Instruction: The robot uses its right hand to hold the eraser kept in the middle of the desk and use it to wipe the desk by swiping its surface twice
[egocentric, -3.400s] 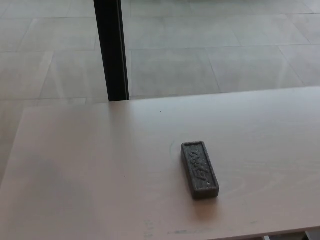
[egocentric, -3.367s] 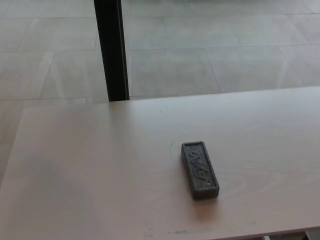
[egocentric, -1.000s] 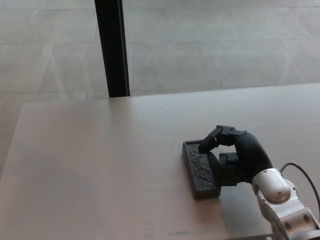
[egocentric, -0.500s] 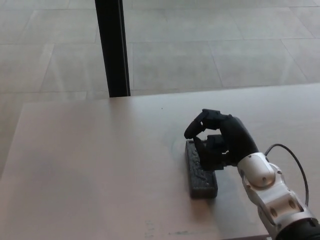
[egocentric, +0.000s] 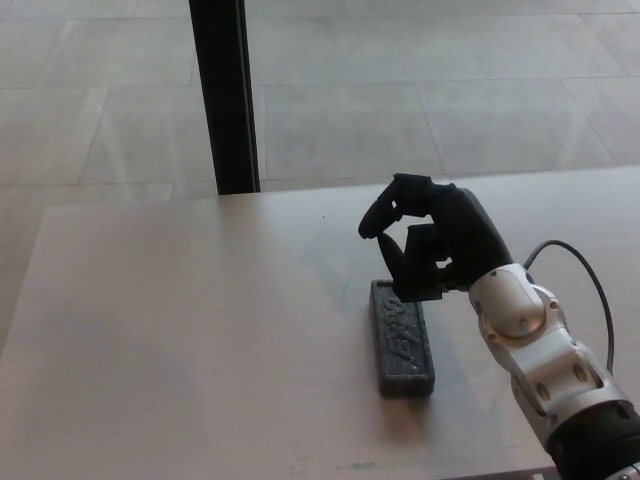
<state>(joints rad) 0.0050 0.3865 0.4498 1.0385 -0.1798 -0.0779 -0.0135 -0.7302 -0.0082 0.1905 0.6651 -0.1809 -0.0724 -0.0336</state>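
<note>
The eraser lies flat on the desk, toward the near edge and a little right of the middle, its long side running from the near edge toward the far edge. It is a dark grey block with a raised rim and embossed lettering on its top face; the letters are too small to read. Its far end sits directly beneath the right robot hand, and whether the two touch cannot be told. The robot hand is raised at that end with its thumb and fingers curled inward toward each other, their tips meeting, closed around nothing visible. Behind it the silver forearm slants to the desk's near right corner, where it is cut off by the picture's edge. A thin black cable arcs over the wrist.
</note>
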